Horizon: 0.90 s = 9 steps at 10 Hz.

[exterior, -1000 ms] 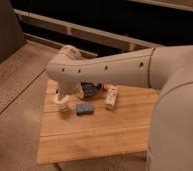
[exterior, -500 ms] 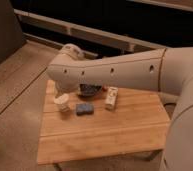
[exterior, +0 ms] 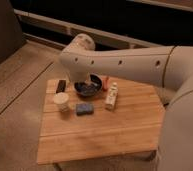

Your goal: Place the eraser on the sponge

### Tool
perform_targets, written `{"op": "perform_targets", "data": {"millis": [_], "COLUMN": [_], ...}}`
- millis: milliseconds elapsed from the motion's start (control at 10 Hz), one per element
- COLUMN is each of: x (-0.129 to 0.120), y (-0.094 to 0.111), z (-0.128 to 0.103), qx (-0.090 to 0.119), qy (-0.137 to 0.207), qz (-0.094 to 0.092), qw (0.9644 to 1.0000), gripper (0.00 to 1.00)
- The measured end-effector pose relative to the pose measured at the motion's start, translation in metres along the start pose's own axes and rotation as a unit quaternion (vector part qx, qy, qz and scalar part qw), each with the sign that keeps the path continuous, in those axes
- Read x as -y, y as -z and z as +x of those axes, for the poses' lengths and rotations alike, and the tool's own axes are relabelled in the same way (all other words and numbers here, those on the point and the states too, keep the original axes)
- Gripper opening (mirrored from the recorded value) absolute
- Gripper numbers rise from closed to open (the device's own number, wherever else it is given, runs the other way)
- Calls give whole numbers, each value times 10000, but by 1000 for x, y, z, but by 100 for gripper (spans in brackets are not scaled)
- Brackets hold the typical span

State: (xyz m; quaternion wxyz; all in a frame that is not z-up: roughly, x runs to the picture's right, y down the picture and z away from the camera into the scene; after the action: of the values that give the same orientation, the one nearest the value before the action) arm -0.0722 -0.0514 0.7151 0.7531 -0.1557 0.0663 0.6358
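Observation:
The eraser [exterior: 61, 86], a small dark block, lies near the back left corner of the wooden table [exterior: 115, 135]. The blue-grey sponge [exterior: 83, 108] lies a little in front and to the right of it, beside a white cup [exterior: 61, 102]. My big cream arm [exterior: 125, 62] stretches across the view above the table's far edge. My gripper is partly hidden behind that arm, but I can see it hanging high over the dark bowl. The eraser and the sponge both rest free on the table, apart from each other.
A dark bowl [exterior: 88, 88] stands behind the sponge, partly under the arm. A cream-white block [exterior: 111, 97] lies right of the bowl, with a small red-orange thing [exterior: 105, 82] behind it. Bare wood fills the table's front half. My own body crowds the right side.
The arm has lifted and swung towards the back, uncovering the eraser at the table's back left. The objects on the table have not moved.

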Motion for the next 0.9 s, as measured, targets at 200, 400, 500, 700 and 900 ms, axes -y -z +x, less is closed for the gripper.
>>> {"op": "perform_targets", "data": {"millis": [200, 400, 500, 700, 900], "x": [15, 19, 13, -28, -36], "y": [-14, -28, -42, -79, -89], "z": [-28, -44, -53, -73, -78], "qx": [-8, -57, -90, -235, -264], "qy": [113, 165, 211, 528, 618], "qz": [82, 30, -84, -520, -611], "qw": [9999, 9998, 9997, 9970, 9959], "gripper": [65, 65, 65, 65, 65]}}
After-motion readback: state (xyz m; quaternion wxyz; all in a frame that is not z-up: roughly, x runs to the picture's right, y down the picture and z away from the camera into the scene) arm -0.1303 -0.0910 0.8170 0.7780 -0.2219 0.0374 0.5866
